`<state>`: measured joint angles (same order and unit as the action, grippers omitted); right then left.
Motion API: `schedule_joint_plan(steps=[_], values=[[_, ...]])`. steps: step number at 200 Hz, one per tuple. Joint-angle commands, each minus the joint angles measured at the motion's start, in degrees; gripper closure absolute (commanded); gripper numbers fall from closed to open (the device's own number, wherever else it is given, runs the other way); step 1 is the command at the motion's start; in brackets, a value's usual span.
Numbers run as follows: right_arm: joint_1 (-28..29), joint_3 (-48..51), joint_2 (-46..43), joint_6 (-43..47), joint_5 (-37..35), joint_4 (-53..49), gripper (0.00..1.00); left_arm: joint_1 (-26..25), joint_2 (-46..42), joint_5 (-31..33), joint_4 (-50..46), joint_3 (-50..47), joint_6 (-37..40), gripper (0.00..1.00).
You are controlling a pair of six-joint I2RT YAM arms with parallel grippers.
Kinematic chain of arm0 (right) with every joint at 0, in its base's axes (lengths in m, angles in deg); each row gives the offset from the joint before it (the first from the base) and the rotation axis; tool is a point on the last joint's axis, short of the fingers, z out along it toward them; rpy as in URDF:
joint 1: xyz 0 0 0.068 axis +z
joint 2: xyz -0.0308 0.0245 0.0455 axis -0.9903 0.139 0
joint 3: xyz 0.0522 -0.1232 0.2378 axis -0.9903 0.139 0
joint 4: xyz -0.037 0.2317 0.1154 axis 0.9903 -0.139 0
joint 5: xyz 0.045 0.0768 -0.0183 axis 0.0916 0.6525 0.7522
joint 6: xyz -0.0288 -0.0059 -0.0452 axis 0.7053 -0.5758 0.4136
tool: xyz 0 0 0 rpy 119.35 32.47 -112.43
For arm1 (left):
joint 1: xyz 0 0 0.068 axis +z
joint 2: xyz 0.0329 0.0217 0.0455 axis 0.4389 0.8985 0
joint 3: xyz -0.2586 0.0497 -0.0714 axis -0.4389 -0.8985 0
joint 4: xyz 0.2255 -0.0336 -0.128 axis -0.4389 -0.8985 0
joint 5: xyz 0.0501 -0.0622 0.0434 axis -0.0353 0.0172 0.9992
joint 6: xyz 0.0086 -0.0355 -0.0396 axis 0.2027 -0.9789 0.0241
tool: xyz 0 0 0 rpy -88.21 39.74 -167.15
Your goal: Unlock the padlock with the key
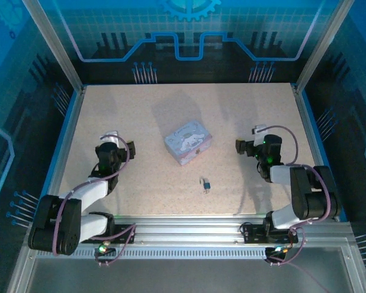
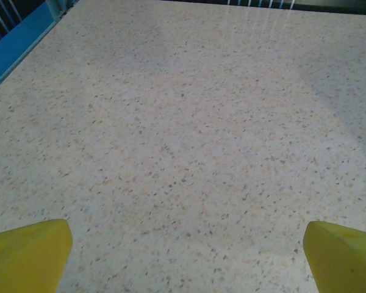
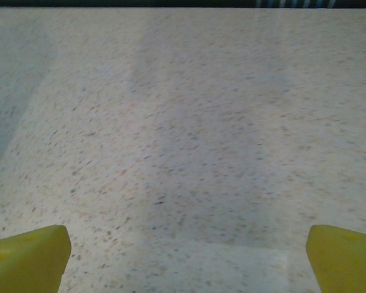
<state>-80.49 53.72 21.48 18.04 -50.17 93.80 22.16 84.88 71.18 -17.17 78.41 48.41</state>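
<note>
The padlock (image 1: pixel 205 184), tiny with a dark bluish body and a thin silver shackle, lies on the speckled table (image 1: pixel 140 116) near the front middle. I cannot tell the key apart from it at this size. My left gripper (image 1: pixel 116 145) hovers left of centre, well away from the padlock. It stands open, and bare table shows between its yellow fingertips (image 2: pixel 30 253). My right gripper (image 1: pixel 257 143) is at the right, also apart from the padlock. It is open too, with nothing between its yellow fingertips (image 3: pixel 27 256).
A pastel blue-pink printed tin box (image 1: pixel 188 142) sits in the middle of the table, just behind the padlock and between the two grippers. Blue rails and aluminium posts (image 1: pixel 66 125) edge the table on the sides.
</note>
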Motion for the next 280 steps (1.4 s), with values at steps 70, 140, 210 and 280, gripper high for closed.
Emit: schedule_joint_plan(steps=[70,140,210,280], values=[[0.77,-0.91,0.42,2.33,-0.69,3.65,0.0,3.22,17.64,-17.21,28.65,-0.81,4.49,0.01],[0.85,-1.03,0.51,2.26,-0.78,3.6,0.0,4.5,19.35,-16.19,22.34,3.77,2.81,0.01],[1.35,-0.98,0.42,2.51,-1.54,3.69,0.0,4.49,19.42,-16.15,22.94,3.49,2.91,0.01],[1.13,-1.2,0.51,2.38,-1.09,3.43,0.0,4.53,19.41,-16.15,22.85,3.49,2.92,0.01]])
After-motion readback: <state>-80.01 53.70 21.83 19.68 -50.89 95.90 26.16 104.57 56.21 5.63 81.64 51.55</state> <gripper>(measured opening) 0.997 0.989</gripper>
